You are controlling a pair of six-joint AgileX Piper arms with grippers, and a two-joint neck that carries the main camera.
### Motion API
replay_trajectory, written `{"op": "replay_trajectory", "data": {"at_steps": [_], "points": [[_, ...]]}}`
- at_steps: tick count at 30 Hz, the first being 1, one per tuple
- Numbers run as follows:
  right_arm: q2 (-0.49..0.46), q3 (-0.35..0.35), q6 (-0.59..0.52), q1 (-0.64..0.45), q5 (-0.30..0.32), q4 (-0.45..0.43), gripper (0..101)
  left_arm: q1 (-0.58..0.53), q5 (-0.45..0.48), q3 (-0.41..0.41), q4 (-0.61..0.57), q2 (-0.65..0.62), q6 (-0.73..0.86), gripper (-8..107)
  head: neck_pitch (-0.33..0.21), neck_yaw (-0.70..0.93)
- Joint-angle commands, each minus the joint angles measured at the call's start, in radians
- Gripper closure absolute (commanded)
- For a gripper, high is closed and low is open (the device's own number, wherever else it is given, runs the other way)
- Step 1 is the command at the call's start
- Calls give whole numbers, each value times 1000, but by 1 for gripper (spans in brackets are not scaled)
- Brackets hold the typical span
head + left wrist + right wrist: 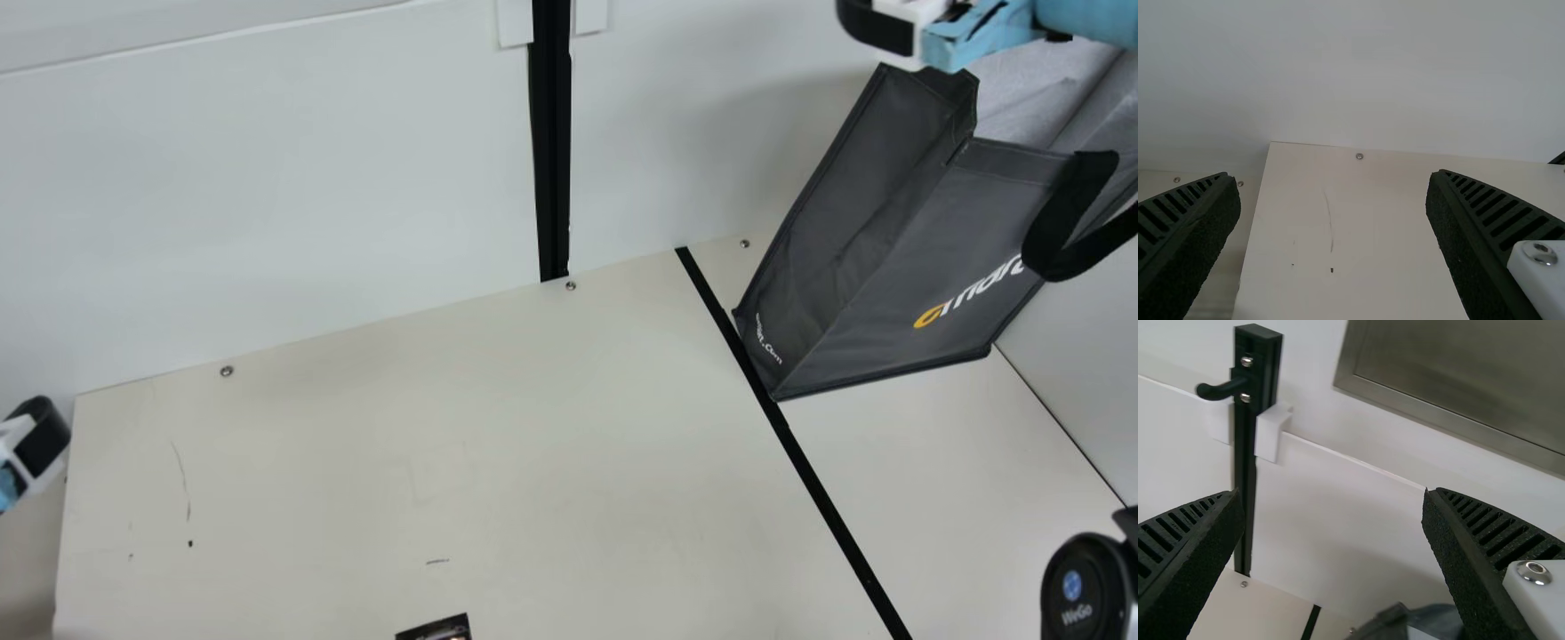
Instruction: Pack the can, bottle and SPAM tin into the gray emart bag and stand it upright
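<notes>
In the left wrist view, the left tool [1333,179] is released, its two ribbed fingers spread wide with nothing between them. It points out over the bench [1358,227] towards the back wall [1351,73], almost square to it, with little roll at the wrist.

In the right wrist view, the right tool [1333,495] is also released, its fingers well apart and empty. The wrist is rolled, so the wall's lines run aslant. It aims outward at the wall rather than straight down, with a metal post and hook [1257,393] ahead and the bag's top near one finger.

In the main view, the gray bag [907,258] stands on the bench at the right, open side up, one lower edge by the black strip [827,507]. A black handle [1067,222] droops over its front. The right arm [1080,20] reaches in high above the bag's mouth; the left arm [22,453] is at the far left, well apart from it. I cannot tell whether the can, bottle and tin are inside.

The chief risk, I judge, is the right arm: dropping or swinging sideways, it could catch the rim or handle and tip the bag or fold it. If packed, loads bunched to one side could make it lean; withdrawing upward first seems safest.
</notes>
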Motion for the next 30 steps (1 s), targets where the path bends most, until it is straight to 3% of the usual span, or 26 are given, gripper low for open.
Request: {"op": "replay_trajectory", "data": {"at_steps": [1,15,30], "points": [[-15,28,3,54,-9,-16,6,0,0,0,0,0,0,9,-21,-1],[-143,276,67,281,-111,-91,6,0,0,0,0,0,0,9,-21,-1],[-283,572,129,428,-208,-161,6,0,0,0,0,0,0,9,-21,-1]]}}
